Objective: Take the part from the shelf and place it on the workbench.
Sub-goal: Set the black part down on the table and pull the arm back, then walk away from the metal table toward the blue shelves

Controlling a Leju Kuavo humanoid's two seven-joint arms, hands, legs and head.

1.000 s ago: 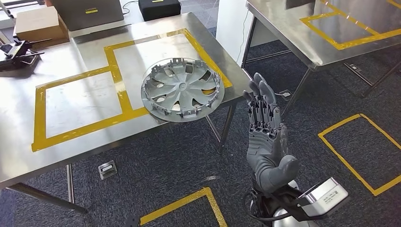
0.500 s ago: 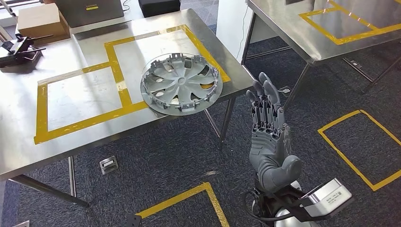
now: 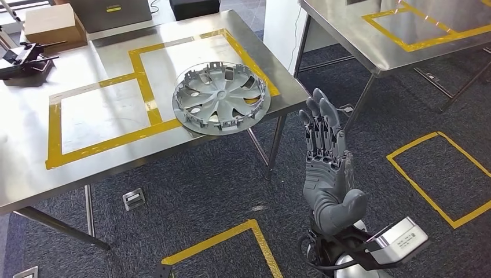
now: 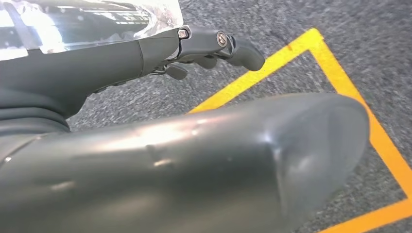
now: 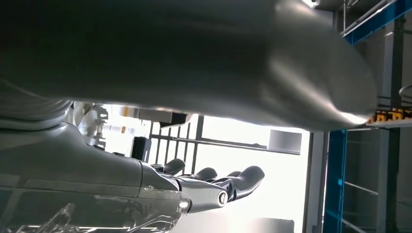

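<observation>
The part, a grey plastic hubcap [image 3: 220, 98], lies inner side up on the steel workbench [image 3: 35, 174]. It straddles the yellow tape near the table's front right edge. My right hand [image 3: 327, 168] is raised over the floor to the right of the table, palm toward me, fingers straight and apart, holding nothing. A clear gap separates it from the hubcap. In the right wrist view the right hand [image 5: 170, 73] has its fingers [image 5: 228, 182] stretched out and empty. My left hand [image 4: 194, 160] hangs over the carpet with its fingers [image 4: 218, 43] loose and nothing in them.
A second steel table [image 3: 370, 46] stands at the upper right. A cardboard box [image 3: 52, 23] and a black tool [image 3: 23, 58] sit at the workbench's far left. Yellow tape squares [image 3: 440, 174] mark the carpet. A blue shelf frame [image 5: 340, 184] rises nearby.
The whole picture has shifted slightly, so the camera moved. The hubcap lies unchanged on the table, and my right hand stays raised and open.
</observation>
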